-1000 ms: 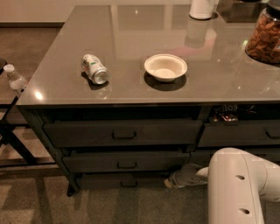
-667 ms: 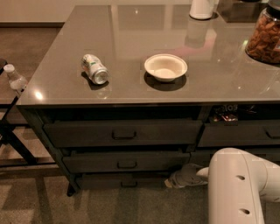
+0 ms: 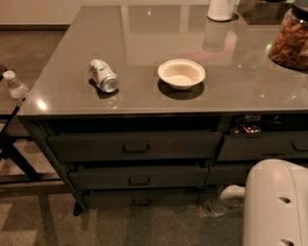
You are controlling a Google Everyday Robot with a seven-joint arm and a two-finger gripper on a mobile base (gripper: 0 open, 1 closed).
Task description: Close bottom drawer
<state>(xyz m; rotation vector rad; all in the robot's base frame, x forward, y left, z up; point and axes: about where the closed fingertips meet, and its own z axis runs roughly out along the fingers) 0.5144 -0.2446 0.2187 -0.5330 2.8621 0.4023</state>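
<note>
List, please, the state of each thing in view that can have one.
bottom drawer: pushed in or nearly so, further back than those above
middle drawer: slightly open
top drawer: slightly open
can: lying on its side
bowl: upright, empty
gripper: low, beside the bottom drawer's right end

can (image 3: 103, 76) lies on the table (image 3: 144, 29), left of the bowl (image 3: 181, 73) | jug (image 3: 220, 8) behind the bowl, jar (image 3: 291, 41) far right | bottom drawer (image 3: 142, 198) sits right under the middle drawer (image 3: 138, 178) | my gripper (image 3: 211, 209) is low, just right of the bottom drawer | bottle (image 3: 15, 86) left of the table
</note>
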